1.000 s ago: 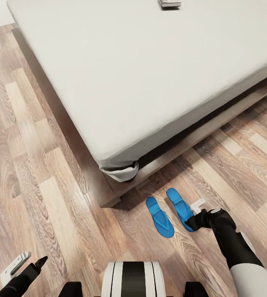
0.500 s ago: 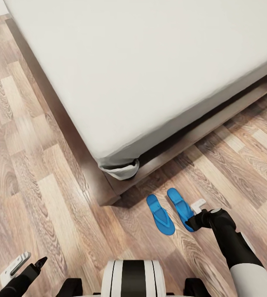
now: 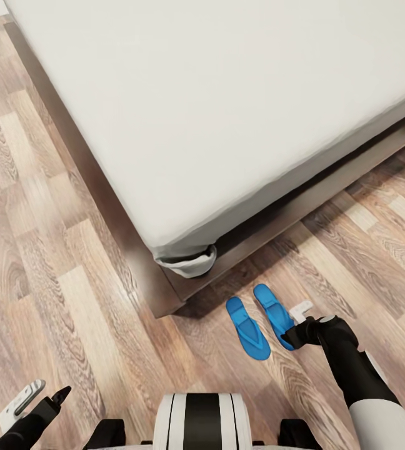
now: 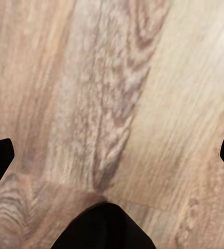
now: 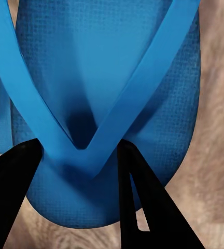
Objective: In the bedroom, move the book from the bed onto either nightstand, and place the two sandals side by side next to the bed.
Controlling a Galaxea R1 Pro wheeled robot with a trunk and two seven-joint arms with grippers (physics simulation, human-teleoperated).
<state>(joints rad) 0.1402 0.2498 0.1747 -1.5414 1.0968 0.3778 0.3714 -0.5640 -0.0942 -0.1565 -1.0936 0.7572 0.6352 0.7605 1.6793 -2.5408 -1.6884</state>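
Note:
Two bright blue sandals lie on the wood floor just off the bed's corner: one on the left, the other close beside it on the right. My right gripper is down at the right sandal, its fingers shut around the toe post of the strap. My left gripper hangs open over bare floor at the lower left, with nothing between its fingers. The bed's off-white mattress takes up the upper part of the head view. The book and the nightstand are out of view.
The bed's low dark-brown frame juts out at the corner, a hand's length from the sandals, and a bunched sheet corner hangs over it. Wood floor runs along the bed's left side and to the right of the sandals.
The head view has shifted, and the book at the mattress's far edge has left the picture. The gap between the sandals has narrowed slightly. The grippers hold their poses.

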